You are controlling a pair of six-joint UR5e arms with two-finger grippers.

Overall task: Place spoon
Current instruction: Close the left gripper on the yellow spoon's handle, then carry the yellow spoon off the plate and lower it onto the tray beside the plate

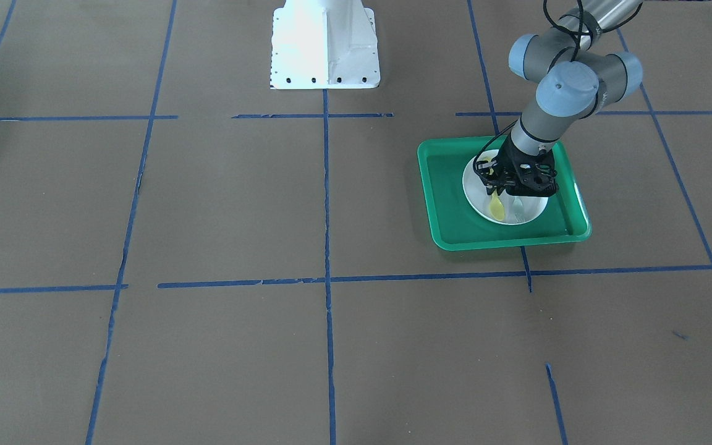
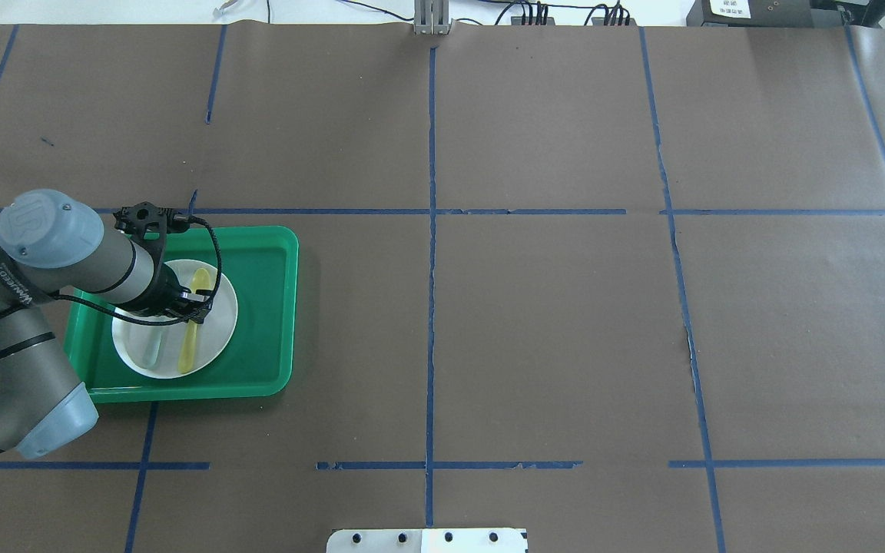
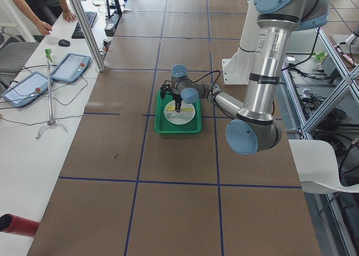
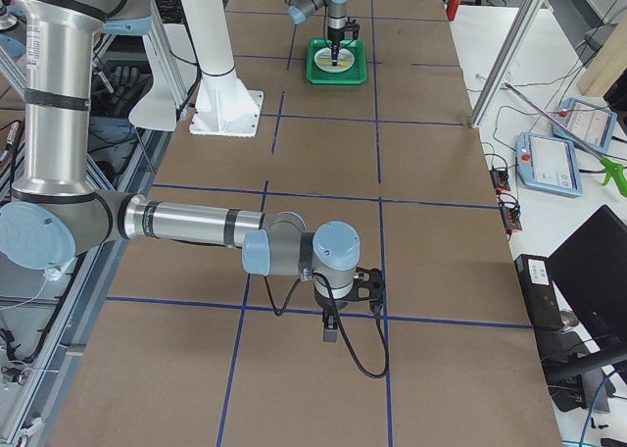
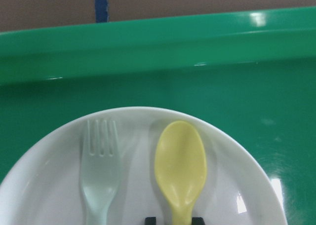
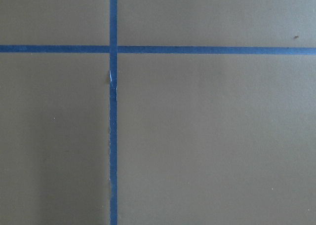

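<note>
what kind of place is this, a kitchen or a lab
Most likely a robotics lab test cell, not a kitchen: a brown paper-covered table gridded with blue tape lines, a grey industrial robot arm working over it, and an operators' white desk with control tablets alongside.

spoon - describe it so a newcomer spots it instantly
The green tray holds a white plate. Of two utensils lying side by side on it, the spoon is the yellow one with an oval bowl, not the pale tined fork.
</note>
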